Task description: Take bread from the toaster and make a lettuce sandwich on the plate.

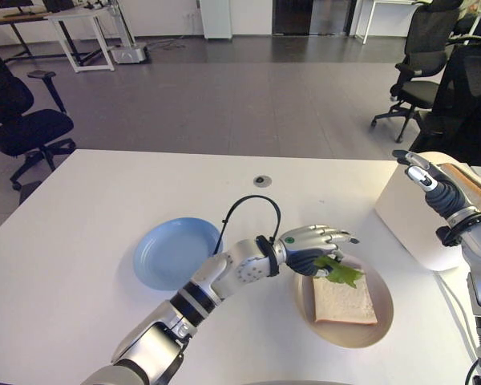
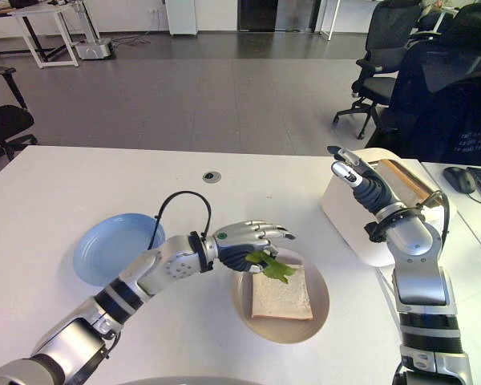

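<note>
- Lettuce leaf (image 1: 341, 273) is hanging from the left hand (image 1: 317, 241), whose fingers are nearly straight and spread open.
- Leaf is dangling over the far left corner of the bread slice (image 1: 345, 301); I cannot tell whether it is touching the slice.
- Slice is lying flat in the tan plate (image 1: 345, 338), which is sitting on the white table (image 1: 80, 241) toward the right.
- Blue plate (image 1: 172, 253) is sitting just left of the tan one, with the left forearm passing its near edge.
- Black cable (image 1: 252, 200) is looping up from the left wrist.
- White toaster (image 1: 405, 212) is standing at the table's right side, with a second slice (image 1: 469, 183) showing in its top.
- Right hand (image 1: 429, 180) is hovering at the toaster's top edge, fingers stretching out straight, gripping nothing.
- Office chairs (image 1: 24, 120) are standing on the floor beyond the table.
</note>
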